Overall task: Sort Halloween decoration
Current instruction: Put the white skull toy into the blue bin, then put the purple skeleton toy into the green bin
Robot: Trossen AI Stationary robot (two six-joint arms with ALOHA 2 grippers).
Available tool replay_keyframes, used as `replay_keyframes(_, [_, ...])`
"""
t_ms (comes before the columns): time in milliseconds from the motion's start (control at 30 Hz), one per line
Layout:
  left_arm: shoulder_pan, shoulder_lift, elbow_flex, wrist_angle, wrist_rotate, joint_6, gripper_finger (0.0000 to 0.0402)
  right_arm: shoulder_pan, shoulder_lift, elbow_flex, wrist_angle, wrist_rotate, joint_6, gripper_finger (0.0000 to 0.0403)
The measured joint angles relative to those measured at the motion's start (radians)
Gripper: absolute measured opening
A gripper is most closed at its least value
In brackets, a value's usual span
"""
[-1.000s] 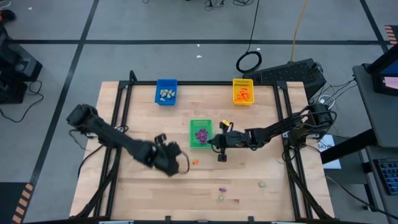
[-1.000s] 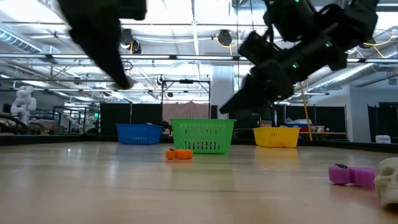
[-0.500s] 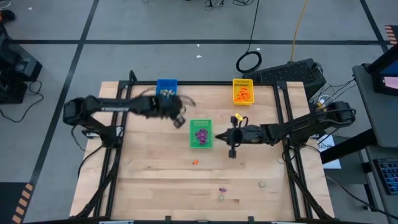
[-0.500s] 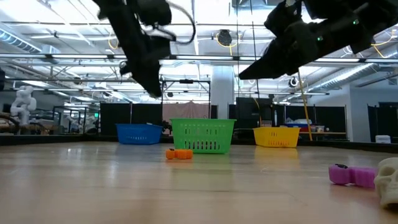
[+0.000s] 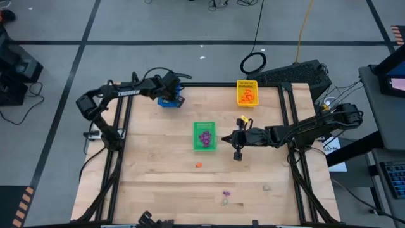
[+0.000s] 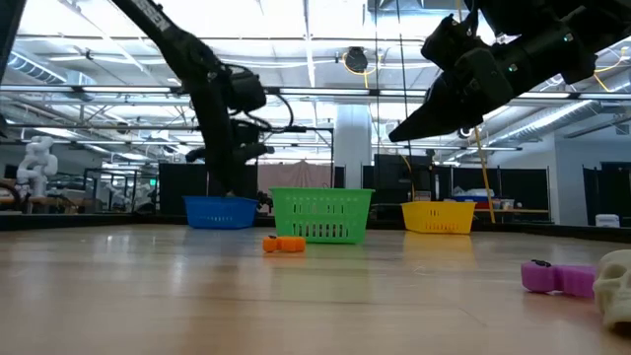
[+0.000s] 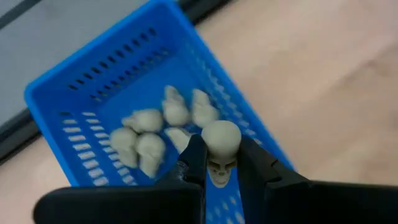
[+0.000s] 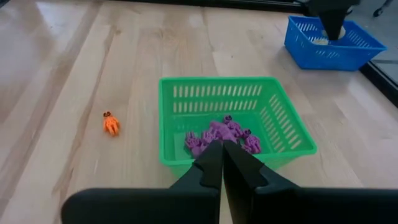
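Observation:
My left gripper (image 7: pixel 221 155) hangs over the blue tray (image 7: pixel 93 87) at the table's far left (image 5: pixel 171 101) and is shut on a pale skull trinket (image 7: pixel 222 138). Several more pale trinkets (image 7: pixel 146 134) lie in that tray. My right gripper (image 8: pixel 222 158) is shut on nothing. It hovers just right of the green tray (image 5: pixel 204 126), which holds purple trinkets (image 8: pixel 217 134). The yellow tray (image 5: pixel 247 101) holds orange trinkets. Loose on the wood lie an orange trinket (image 5: pixel 199 165), a purple one (image 5: pixel 226 193) and two pale ones (image 5: pixel 224 202) (image 5: pixel 266 187). My left gripper pinches the skull between its two fingers by the sides of its lower face (image 7: pixel 219 169). The rounded crown sticks out past the fingertips. The fingers slant down from above. The skull is lifted clear, above the blue tray's inside.
The three trays stand in the table's far half, with blue and yellow at the far edge and green in the middle. A black frame (image 5: pixel 126 107) runs along the table's sides. Bare wood (image 5: pixel 152 177) lies around the loose trinkets near the front.
My left gripper has swung from the table's near-left middle toward the far edge, rolling as it went, and now stands over the blue tray. My right gripper has drawn back a little from the green tray toward the right edge and risen slightly.

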Motion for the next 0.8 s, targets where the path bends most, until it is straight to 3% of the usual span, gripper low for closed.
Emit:
replay_keyframes(467, [0.093, 0.106, 0.0, 0.04, 0.0, 0.044, 0.0048, 0.0, 0.0, 0.0, 0.0, 0.0, 0.003, 0.0])
replay_keyframes(700, [0.091, 0.106, 0.003, 0.031, 0.006, 0.05, 0.0186, 0.0, 0.0, 0.0, 0.0, 0.0, 0.003, 0.0])
replay_keyframes(800, [0.085, 0.106, 0.005, 0.025, 0.043, 0.091, 0.0216, 0.0, 0.0, 0.0, 0.0, 0.0, 0.003, 0.0])
